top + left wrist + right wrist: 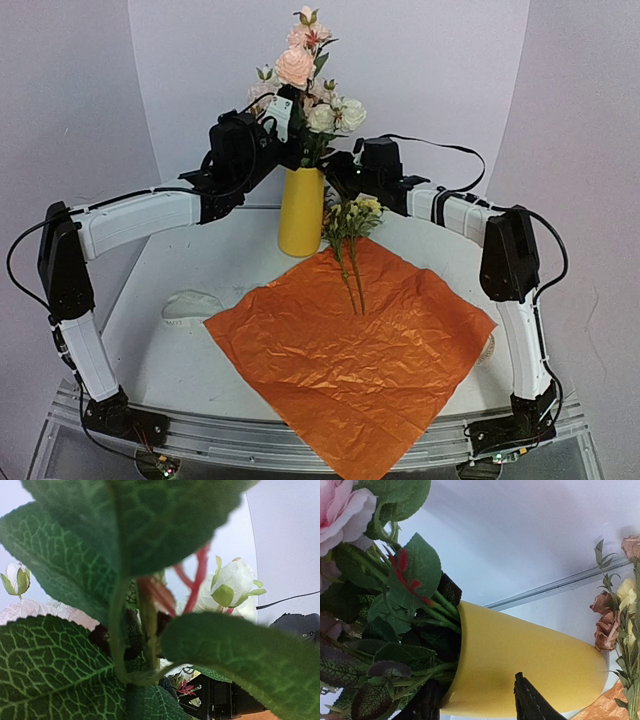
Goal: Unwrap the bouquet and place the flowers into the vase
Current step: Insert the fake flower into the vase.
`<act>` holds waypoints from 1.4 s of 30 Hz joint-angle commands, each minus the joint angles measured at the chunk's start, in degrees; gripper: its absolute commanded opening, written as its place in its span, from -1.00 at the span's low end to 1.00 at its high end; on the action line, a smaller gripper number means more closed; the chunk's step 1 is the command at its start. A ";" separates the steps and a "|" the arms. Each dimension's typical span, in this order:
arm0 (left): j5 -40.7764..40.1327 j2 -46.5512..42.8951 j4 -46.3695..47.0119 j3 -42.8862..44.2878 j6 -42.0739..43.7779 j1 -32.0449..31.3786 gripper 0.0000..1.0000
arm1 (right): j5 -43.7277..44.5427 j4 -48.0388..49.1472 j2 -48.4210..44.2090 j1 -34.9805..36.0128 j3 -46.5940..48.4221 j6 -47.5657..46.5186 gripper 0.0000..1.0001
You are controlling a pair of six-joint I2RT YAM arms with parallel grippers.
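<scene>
The bouquet is undone. Its orange paper (350,355) lies spread flat, and the flowers (350,235), thin stems with small yellow and rust blooms, lie on its far corner beside the vase (300,212). The yellow vase stands upright with a big bunch of white and pink roses (300,70) in it. My left gripper (290,112) is in that bunch above the vase. In the left wrist view it (131,635) is shut on green stems behind large leaves. My right gripper (477,700) is open against the vase (520,655) near its rim. The flowers (615,625) show at the right.
A cream ribbon (190,303) lies on the white table (180,370) left of the paper. The paper's near corner hangs over the table's front edge. White walls close in behind and at both sides.
</scene>
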 commanded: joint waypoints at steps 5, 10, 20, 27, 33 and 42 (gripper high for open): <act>-0.40 1.16 -10.68 1.19 -1.47 2.50 -1.00 | -0.20 -7.67 -0.82 1.43 2.86 -3.82 0.00; 0.17 -0.61 -13.41 2.37 -1.54 2.48 -1.00 | 1.58 -8.20 -1.03 2.00 3.16 -5.86 0.00; 0.92 -4.08 -13.78 3.29 0.10 2.49 -1.00 | 2.68 -8.63 -0.93 2.76 4.59 -7.67 -0.02; 0.85 -1.37 -17.86 8.51 0.13 2.53 -1.00 | 2.72 -8.64 -0.69 2.78 4.94 -8.11 -0.02; 1.48 0.50 -21.22 13.87 -0.23 2.69 -1.00 | 3.33 -8.55 -2.04 2.78 3.52 -8.79 0.03; 3.11 5.90 -28.05 22.83 -3.83 4.11 -1.00 | 3.54 -7.77 -4.46 2.78 0.41 -9.59 0.05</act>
